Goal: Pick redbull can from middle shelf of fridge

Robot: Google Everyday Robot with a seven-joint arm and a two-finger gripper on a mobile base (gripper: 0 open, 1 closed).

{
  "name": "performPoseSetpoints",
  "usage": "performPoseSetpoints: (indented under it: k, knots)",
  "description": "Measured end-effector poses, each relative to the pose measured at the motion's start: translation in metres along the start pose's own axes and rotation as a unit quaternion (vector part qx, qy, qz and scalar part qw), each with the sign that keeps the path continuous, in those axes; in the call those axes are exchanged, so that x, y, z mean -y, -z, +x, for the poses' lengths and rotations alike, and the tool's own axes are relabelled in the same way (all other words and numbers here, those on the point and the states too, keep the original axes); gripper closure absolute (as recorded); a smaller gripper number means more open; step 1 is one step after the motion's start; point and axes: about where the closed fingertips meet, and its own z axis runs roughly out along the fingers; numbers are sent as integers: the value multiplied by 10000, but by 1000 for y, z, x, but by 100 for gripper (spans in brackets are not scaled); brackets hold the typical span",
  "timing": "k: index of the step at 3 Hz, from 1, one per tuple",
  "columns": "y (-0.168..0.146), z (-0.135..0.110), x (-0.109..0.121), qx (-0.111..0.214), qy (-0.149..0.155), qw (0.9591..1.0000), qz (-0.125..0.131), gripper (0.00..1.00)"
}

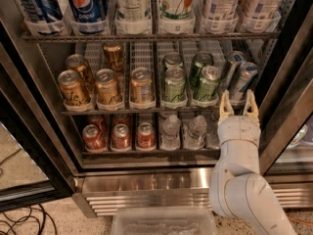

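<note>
The fridge (pixel 146 177) stands open before me with three wire racks. The middle shelf (pixel 146 110) holds gold cans on the left, green cans in the middle and two slim silver-blue redbull cans at the right end. The front redbull can (pixel 243 80) leans slightly, with another behind it (pixel 232 65). My white gripper (pixel 238 105) is open, fingers pointing forward, just below and in front of the front redbull can, at the shelf's front edge. It holds nothing.
Cans fill the top rack. Red cans (pixel 120 135) and water bottles (pixel 171 130) fill the bottom rack. A dark door frame (pixel 288 82) stands close on the right. A clear plastic bin (pixel 164 222) lies on the floor below. Cables (pixel 19 222) lie at lower left.
</note>
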Motion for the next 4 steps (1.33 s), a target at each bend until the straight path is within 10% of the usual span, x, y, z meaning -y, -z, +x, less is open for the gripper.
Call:
performPoseSetpoints:
  k: [4]
  knots:
    - [-19, -1, 3, -120, -244, 9991, 323, 41]
